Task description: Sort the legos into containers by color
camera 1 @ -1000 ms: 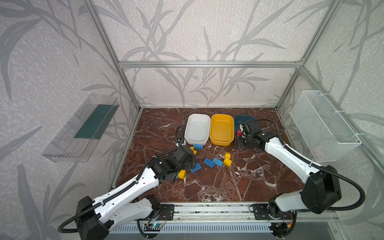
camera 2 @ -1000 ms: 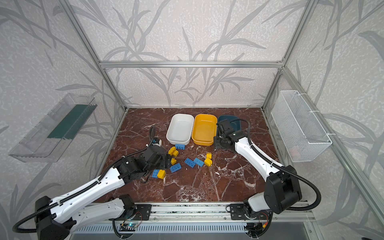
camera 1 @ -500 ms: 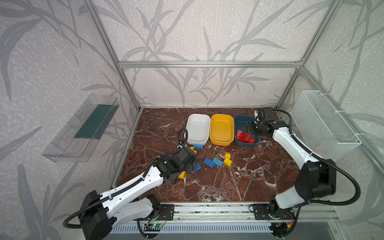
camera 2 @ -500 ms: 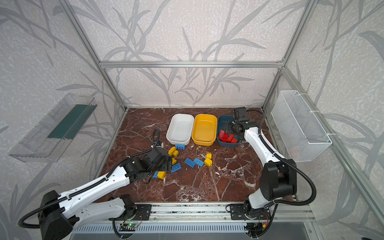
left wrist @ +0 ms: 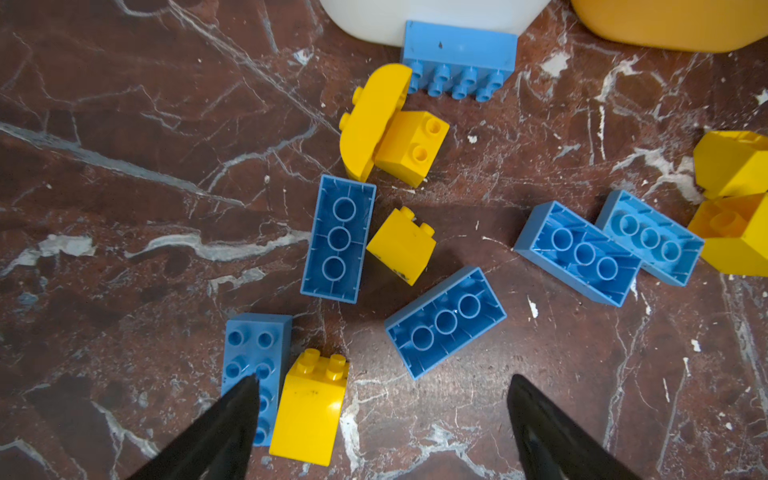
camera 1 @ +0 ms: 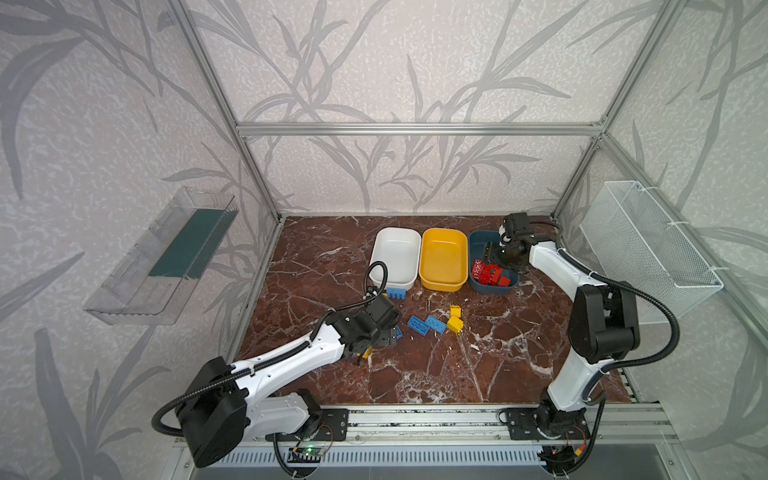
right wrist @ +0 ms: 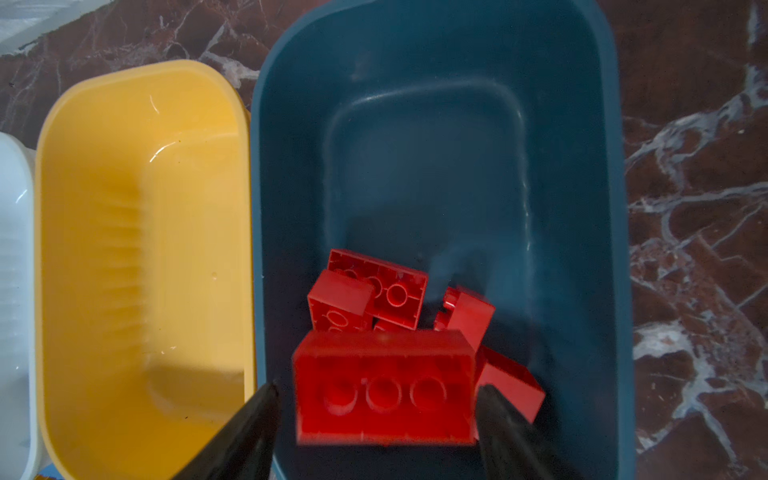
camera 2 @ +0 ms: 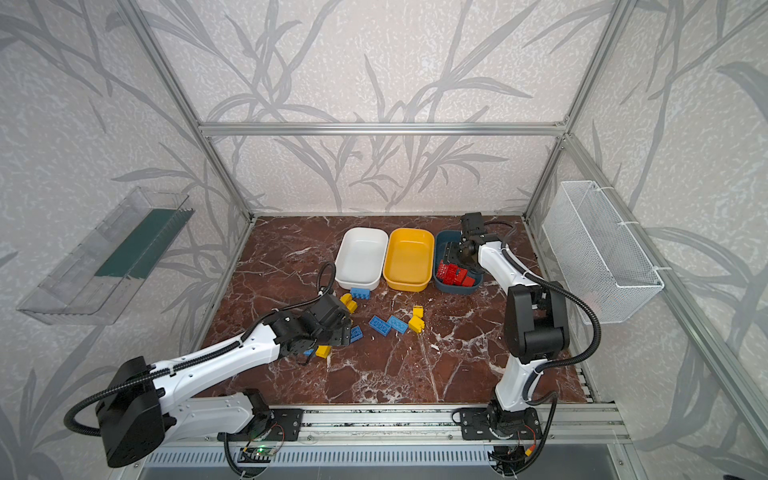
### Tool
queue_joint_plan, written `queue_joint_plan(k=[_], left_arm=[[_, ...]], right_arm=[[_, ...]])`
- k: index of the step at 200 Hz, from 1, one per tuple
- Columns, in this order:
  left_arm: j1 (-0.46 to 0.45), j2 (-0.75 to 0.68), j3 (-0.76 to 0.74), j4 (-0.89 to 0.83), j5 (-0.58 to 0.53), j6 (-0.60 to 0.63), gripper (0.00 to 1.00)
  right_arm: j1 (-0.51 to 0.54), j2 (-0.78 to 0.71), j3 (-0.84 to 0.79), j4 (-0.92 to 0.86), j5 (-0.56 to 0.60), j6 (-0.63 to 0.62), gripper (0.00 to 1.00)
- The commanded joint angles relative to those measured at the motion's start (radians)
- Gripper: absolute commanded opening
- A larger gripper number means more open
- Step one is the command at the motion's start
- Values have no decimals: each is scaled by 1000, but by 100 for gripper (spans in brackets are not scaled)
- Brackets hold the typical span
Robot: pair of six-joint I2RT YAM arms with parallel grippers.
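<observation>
Brown marbled tabletop inside a framed booth. A wire basket hangs on the right wall and a clear tray on the left wall, both well apart from the work.

Three tubs stand in a row at the back of the tabletop, long sides close together. From left to right in both top views:
- white tub: empty.
- yellow tub: empty.
- teal tub: holds a small heap of red bricks, all crowded at its near end; far end bare.

Right tool hangs over the teal tub, above the heap. One red brick, hollow side up and blurred, sits between the jaws. A sliver of tub shows between it and one fingertip, so the jaws are released, not pinching.

Left tool hovers low over the loose bricks in front of the white tub. Jaws spread wide, nothing gripped.

Still on the tabletop, unsorted:
- Six blue bricks. One leans against the white tub's front wall. Four lie hollow side up. One lies studs up under a left fingertip.
- Six yellow bricks. Two touch near the white tub, one lies among the blue ones, one touches the studs-up blue brick, and two sit just beside the rightmost blue pair.
</observation>
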Motion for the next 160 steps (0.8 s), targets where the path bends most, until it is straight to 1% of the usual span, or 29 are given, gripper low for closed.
queue_joint_plan(k=[1, 33, 38, 62, 104, 130, 160], left_arm=[[4, 42, 26, 1, 23, -6, 92], [3, 98, 31, 29, 43, 14, 92], [4, 107, 35, 29, 43, 17, 92], [3, 147, 44, 37, 64, 19, 92], [3, 220, 66, 65, 82, 13, 92], [3, 263, 74, 91, 95, 21, 91], [2, 318, 91, 102, 113, 27, 88]], right_arm=[[-1, -32, 20, 0, -13, -3, 80], [0, -93, -29, 23, -9, -2, 83], [0, -129, -42, 31, -13, 2, 83], [9, -201, -111, 66, -32, 16, 83], [74, -334, -248, 138, -5, 26, 83], [110, -395, -298, 152, 14, 25, 83], [126, -450, -335, 153, 11, 26, 83]])
